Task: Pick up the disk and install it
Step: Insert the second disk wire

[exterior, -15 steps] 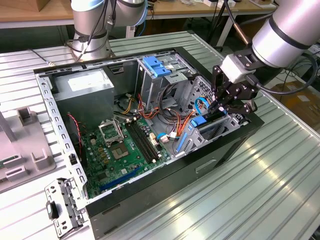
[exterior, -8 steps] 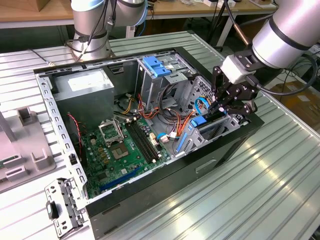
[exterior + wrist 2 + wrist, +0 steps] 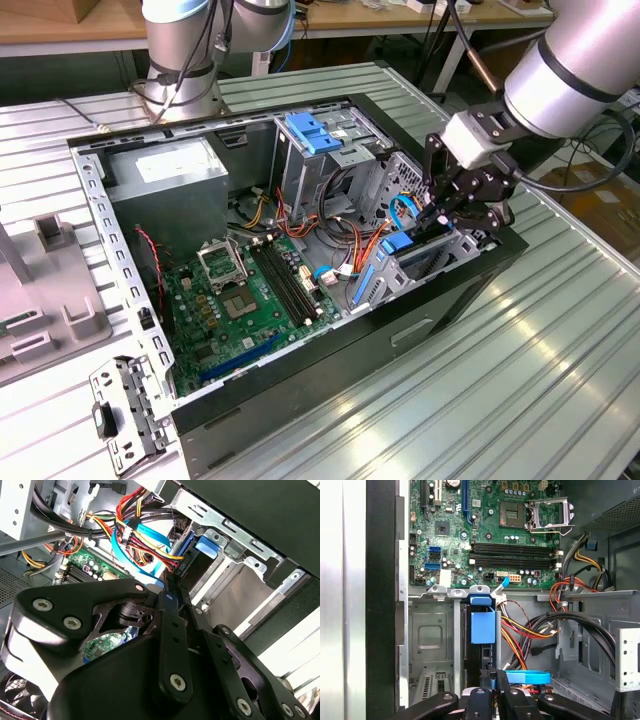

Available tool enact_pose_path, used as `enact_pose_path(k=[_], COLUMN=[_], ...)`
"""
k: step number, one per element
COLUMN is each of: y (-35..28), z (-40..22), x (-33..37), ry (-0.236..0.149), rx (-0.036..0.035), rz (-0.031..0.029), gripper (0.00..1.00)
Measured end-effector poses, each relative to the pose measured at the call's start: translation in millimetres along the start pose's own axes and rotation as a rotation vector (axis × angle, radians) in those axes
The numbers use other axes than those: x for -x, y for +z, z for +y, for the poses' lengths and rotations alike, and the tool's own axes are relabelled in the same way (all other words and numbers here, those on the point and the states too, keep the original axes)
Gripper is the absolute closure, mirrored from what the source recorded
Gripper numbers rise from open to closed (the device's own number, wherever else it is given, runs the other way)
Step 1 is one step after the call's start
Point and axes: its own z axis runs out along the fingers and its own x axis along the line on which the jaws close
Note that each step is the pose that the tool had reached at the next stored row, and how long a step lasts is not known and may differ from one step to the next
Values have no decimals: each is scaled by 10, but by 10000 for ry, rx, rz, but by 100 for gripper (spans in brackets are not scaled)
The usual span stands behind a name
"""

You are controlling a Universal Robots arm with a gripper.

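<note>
Disk [image 3: 482, 625]: it stands on edge in a bay of the metal drive cage [image 3: 427, 640] at the front corner of the computer case [image 3: 300, 400]. In the first wrist view it shows as a thin dark edge capped by a blue plastic carrier rail with a blue tab on top; its label face is hidden. In the second wrist view the blue rail end [image 3: 207, 547] and a dark side of the drive show inside the cage's silver frame. In the exterior view the blue rail [image 3: 398, 245] sits at the cage mouth.

End effector [image 3: 492, 677]: black linkage fingers drawn narrow, their tips meeting at the disk's outer edge, but not pinching it. In the exterior view it [image 3: 440, 210] reaches down into the cage from the exterior view's right.

Motherboard [image 3: 485, 530]: green, lying flat on the case floor beyond the cage, with black memory slots and an open processor socket.

Cables [image 3: 530, 630]: red, yellow, orange and black bundles just beside the disk; a flat blue cable [image 3: 145, 540] runs near the rail.

Power supply [image 3: 165, 180]: grey box in the far corner of the case.

Worktop [image 3: 540, 350]: ribbed metal, carrying the case.
</note>
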Motion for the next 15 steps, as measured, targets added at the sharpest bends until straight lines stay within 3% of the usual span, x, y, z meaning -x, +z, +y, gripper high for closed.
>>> enact_pose_path(k=[13, 15], y=[23, 22], z=[-1, -2], x=[-10, -10], ry=[-3, -3], rx=[1, 1], rz=[-2, 0], gripper=[83, 70])
